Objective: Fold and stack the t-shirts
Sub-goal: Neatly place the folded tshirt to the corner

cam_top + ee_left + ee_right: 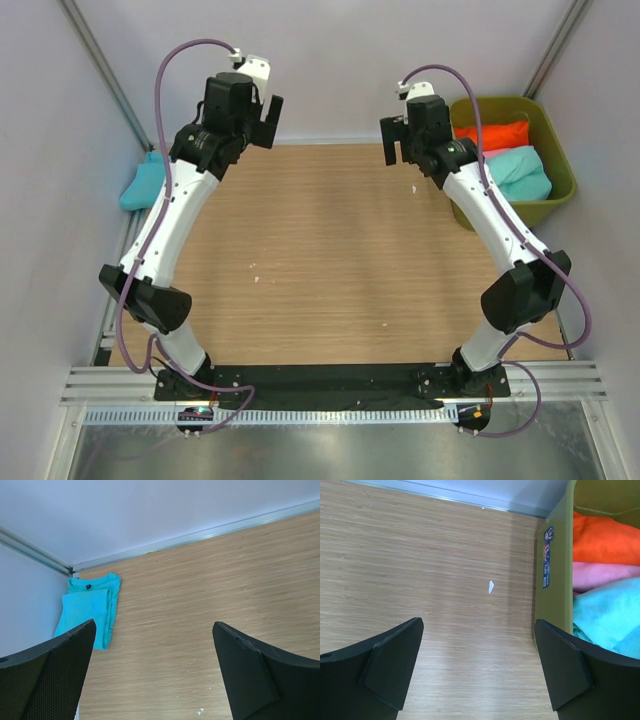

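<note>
Down at the bottom edge of the overhead view sit your two arm bases. At the frame's left edge, the turquoise-blue t-shirt (143, 183) lies folded flat in the corner of the desk (320, 260), probably to start the stack. Your left jaws hang wide open and empty at upper left. Your right jaws, upper right, gape too, holding nothing, just beside the olive bin (545, 208), where the orange-red t-shirt (495, 135), pink t-shirt (605, 575) and mint-green t-shirt (520, 172) lie bunched. I judge that arm is placed to fetch the next one.
</note>
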Controlling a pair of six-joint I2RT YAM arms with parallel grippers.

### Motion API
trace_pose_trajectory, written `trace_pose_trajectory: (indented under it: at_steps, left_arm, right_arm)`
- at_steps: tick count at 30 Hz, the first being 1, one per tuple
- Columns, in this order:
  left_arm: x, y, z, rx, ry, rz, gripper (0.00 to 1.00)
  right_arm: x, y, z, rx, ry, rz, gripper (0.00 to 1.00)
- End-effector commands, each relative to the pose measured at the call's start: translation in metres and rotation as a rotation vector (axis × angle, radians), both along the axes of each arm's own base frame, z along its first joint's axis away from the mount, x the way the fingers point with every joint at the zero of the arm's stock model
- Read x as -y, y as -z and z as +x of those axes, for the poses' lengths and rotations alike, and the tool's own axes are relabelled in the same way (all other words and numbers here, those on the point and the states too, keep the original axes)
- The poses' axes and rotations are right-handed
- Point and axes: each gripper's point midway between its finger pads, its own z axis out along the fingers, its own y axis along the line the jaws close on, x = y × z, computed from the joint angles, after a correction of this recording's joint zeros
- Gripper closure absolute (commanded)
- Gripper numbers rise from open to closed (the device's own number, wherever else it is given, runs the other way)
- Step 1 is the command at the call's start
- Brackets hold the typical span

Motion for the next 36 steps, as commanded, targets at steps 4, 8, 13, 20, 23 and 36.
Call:
trace_pose_trajectory:
  at_steps: [4,8,13,20,23,36]
  left_arm:
    - [0.0,-0.017,0.001,0.051,-0.005,-0.033,0.0]
    - [-0.001,-0.016,0.003,0.051,-0.012,-0.03,0.0]
    - [-0.001,-0.016,0.004,0.051,-0.01,-0.027,0.0]
    - [-0.001,-0.014,0.004,0.047,-0.01,-0.022,0.0]
    - [-0.001,-0.014,0.004,0.047,-0.01,-0.022,0.0]
    - [-0.001,-0.014,0.004,0.047,-0.008,-0.018,0.0]
  right_arm:
    - [-0.005,-0.02,0.004,0.055,0.002,0.038,0.0]
    - [-0.005,-0.02,0.003,0.051,-0.005,0.034,0.0]
    - [-0.008,-0.02,0.002,0.046,-0.02,0.04,0.0]
    - [-0.009,-0.015,0.004,0.037,-0.023,0.038,0.0]
    - [-0.009,-0.015,0.004,0.036,-0.023,0.038,0.0]
    - [-0.011,-0.012,0.004,0.03,-0.029,0.04,0.0]
